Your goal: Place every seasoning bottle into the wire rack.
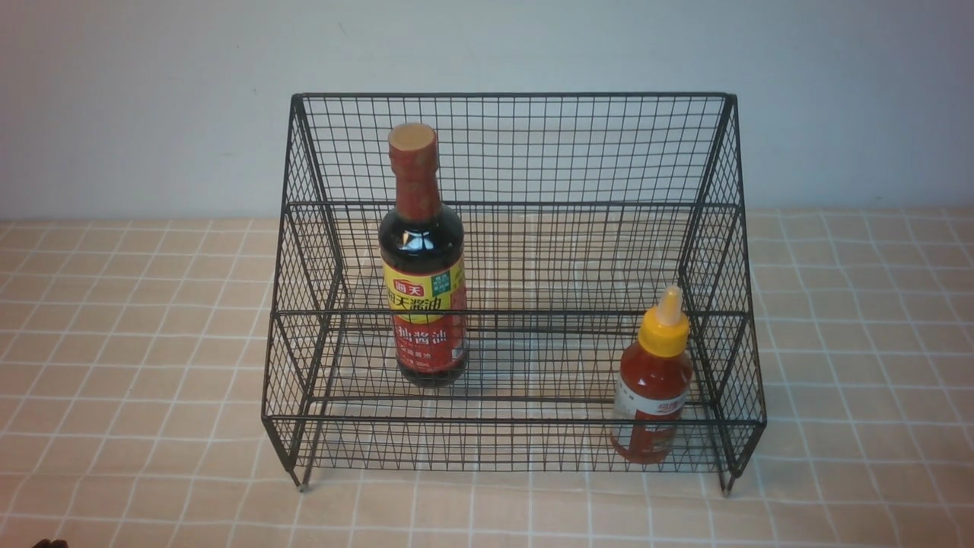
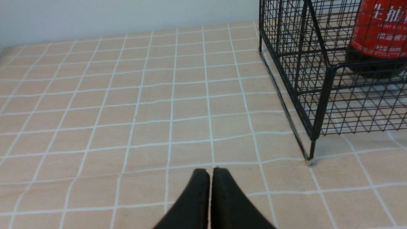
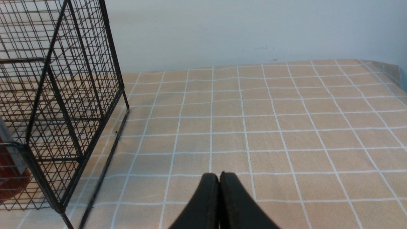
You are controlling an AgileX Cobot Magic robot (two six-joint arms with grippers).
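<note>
The black wire rack (image 1: pixel 510 152) stands in the middle of the table against the wall. Inside it, in the middle tier's left part, the tall dark soy-sauce bottle (image 1: pixel 423 259) stands upright. The short red-sauce bottle (image 1: pixel 654 380) with the yellow nozzle cap stands upright in the lower tier's front right corner, behind the front mesh. My left gripper (image 2: pixel 210 173) is shut and empty over the cloth, off the rack's (image 2: pixel 318 95) left front leg, with the soy-sauce bottle's base (image 2: pixel 378 31) showing through the wires. My right gripper (image 3: pixel 219 176) is shut and empty, right of the rack (image 3: pixel 63 95); the red-sauce bottle (image 3: pixel 9 178) shows behind the mesh.
A beige cloth with a white grid (image 1: pixel 122 342) covers the table, and a pale wall (image 1: pixel 152 91) rises right behind the rack. The cloth's far right edge (image 3: pixel 391 68) shows in the right wrist view. Only the left gripper's dark tip shows in the front view, at the bottom left corner.
</note>
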